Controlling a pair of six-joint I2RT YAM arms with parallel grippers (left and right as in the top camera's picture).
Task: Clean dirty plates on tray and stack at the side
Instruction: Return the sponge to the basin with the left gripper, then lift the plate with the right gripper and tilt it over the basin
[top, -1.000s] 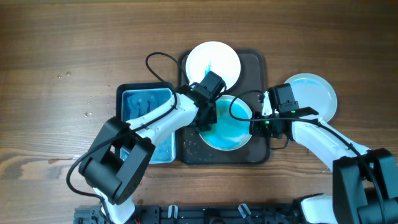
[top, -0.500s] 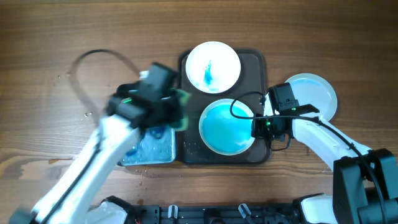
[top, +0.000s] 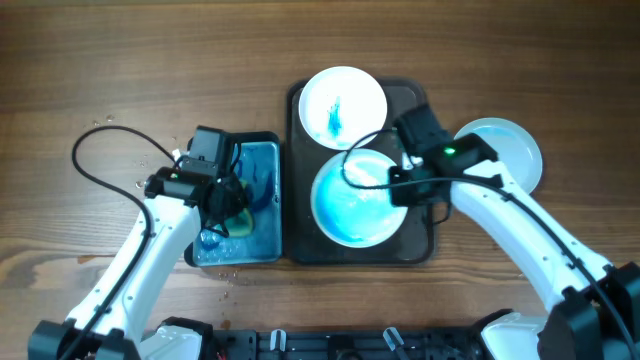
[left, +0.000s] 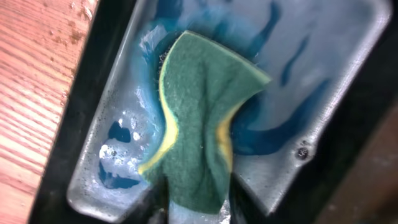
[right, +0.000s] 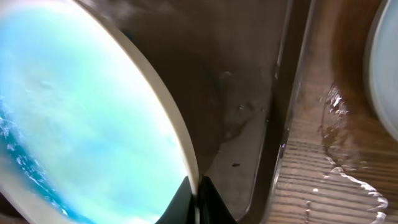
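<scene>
We see the left gripper (top: 232, 200) at the left of the overhead frame, above the small black-rimmed basin of blue water (top: 266, 240). Its fingers are loosening on a green and yellow sponge (left: 199, 130), which is bent and hangs over the basin's wet, blue-streaked floor (left: 323, 56). We cannot tell whether the sponge touches that floor.

At the centre lies the large dark grey-brown rectangular tray (top: 310, 245). Over its lower half is a round white plate flooded with bright blue (top: 350, 200). The right gripper (top: 400, 188) has closed its two fingers on this plate's right rim. The wrist view shows them meeting on the thin white edge (right: 198, 198), with bare wet tray (right: 249, 93) beside them. That edge is lifted off the tray.

In the tray's upper half rests a second white plate with a small blue smear at its middle (top: 343, 105). It sits just beside the blue one.

A third white plate, faintly blue-tinged (top: 510, 150), lies on the brown wooden table (top: 120, 70) just right of the tray. Water glistens on the wood (right: 339, 174) there.
</scene>
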